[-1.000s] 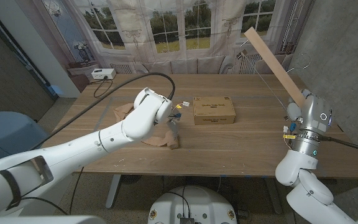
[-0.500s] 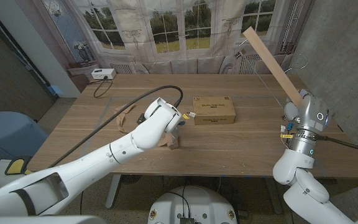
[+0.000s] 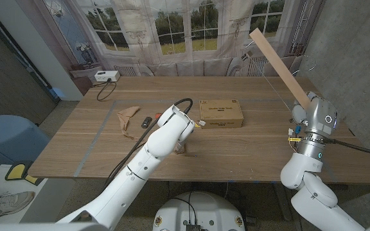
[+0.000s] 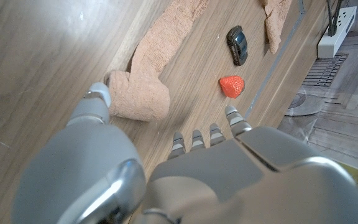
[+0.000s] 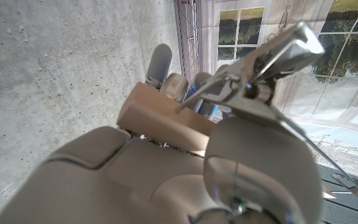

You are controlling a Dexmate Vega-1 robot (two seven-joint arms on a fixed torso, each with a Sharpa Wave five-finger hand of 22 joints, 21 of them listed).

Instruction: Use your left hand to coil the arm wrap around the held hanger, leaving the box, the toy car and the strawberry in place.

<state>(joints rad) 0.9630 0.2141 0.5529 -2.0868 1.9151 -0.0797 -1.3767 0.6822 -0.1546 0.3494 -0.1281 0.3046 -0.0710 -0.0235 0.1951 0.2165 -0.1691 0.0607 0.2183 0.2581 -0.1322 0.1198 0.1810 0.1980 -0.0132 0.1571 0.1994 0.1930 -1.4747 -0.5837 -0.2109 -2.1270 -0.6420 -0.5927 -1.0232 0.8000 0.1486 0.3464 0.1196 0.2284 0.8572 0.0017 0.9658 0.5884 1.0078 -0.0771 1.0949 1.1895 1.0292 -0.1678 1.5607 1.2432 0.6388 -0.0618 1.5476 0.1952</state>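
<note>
Under both my arms lies a wooden worktop with pale plank seams, set before a curtain printed with tall windows and trees, a concrete wall at my right and a white power strip with a black cable at the far left corner. My left hand hangs low over the near middle of the worktop, thumb tip touching the rolled end of the tan arm wrap and the other fingertips apart from it; whether it truly grips the roll I cannot tell. From that roll the wrap runs away along the wood, and a crumpled part of it shows at far left in the head view. Near it lie the small dark toy car and, beside that, the red strawberry. The brown box sits mid-table. My right hand holds the wooden hanger raised and slanting, fingers clenched on its lower end; its wire hook is thin and hard to trace.
</note>
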